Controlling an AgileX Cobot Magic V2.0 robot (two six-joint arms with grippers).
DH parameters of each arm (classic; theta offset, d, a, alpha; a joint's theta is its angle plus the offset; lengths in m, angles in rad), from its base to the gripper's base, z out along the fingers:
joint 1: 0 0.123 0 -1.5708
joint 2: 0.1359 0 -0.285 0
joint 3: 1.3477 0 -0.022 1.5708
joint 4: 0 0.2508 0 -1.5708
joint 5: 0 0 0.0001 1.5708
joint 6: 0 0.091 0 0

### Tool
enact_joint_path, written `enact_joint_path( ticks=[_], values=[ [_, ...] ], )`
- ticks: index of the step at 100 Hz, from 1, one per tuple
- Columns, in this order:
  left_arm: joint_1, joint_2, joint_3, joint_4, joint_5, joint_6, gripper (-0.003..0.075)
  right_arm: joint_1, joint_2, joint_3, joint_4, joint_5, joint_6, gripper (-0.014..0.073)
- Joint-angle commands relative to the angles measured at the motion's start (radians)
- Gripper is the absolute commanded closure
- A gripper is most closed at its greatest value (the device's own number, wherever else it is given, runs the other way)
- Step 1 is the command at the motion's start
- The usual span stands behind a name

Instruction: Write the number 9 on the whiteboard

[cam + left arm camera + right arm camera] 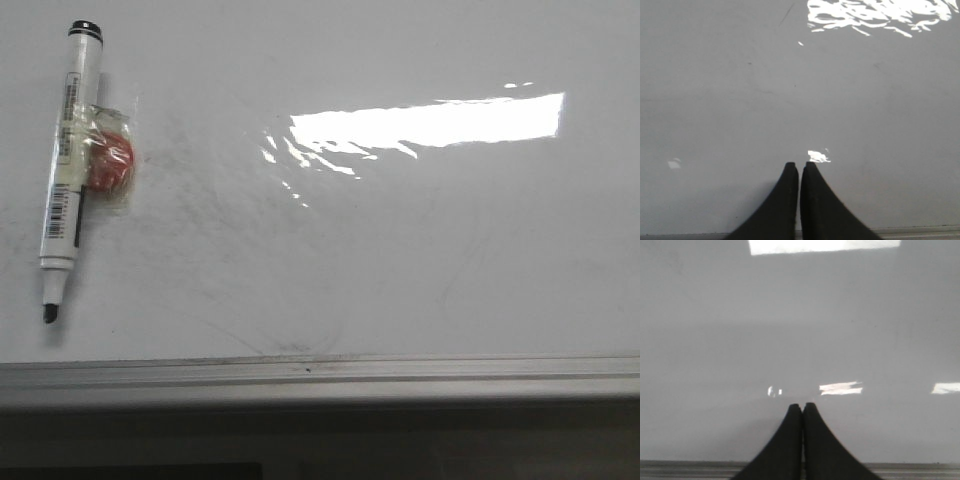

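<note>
Here the whiteboard (400, 260) lies flat and glossy, with a bright glare patch (430, 122) toward its far right and a grey edge rail (320, 372) along its near edge. No number 9 is drawn on it; only faint grey smudges show. A marker (67, 170) rests near the far left corner, uncapped tip pointing toward the near edge, with a red object (108, 163) in clear wrapping taped against its barrel (what it is cannot be told).

Neither arm appears in the front view. In the wrist views the left gripper (799, 167) and the right gripper (802, 407) each hover over bare board just inside the rail, jaws pressed together and holding nothing.

The step in hand, by judgement, is fetching the marker. The left arm is the nearer choice: part the jaws, descend across the barrel above the wrapped piece, and close firmly so the tip stays free. Writing then calls for steady light contact: a small loop first, then one slanted tail, on a clean central area.
</note>
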Motion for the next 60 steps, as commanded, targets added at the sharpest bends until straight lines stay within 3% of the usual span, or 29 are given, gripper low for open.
enact_joint_path(
  ticks=[1,40,60],
  values=[
    [-0.006,-0.028,0.039,-0.011,-0.068,-0.008,0.0741,-0.005,-0.022,0.009,-0.005,-0.017,-0.004,0.0657],
    [-0.006,-0.028,0.039,-0.011,-0.085,-0.008,0.0741,-0.005,-0.022,0.009,0.0,-0.031,-0.004,0.0657],
    [-0.006,-0.028,0.039,0.035,-0.256,-0.002,0.0741,-0.005,-0.022,0.009,-0.005,-0.304,-0.004,0.0657]
  ],
)
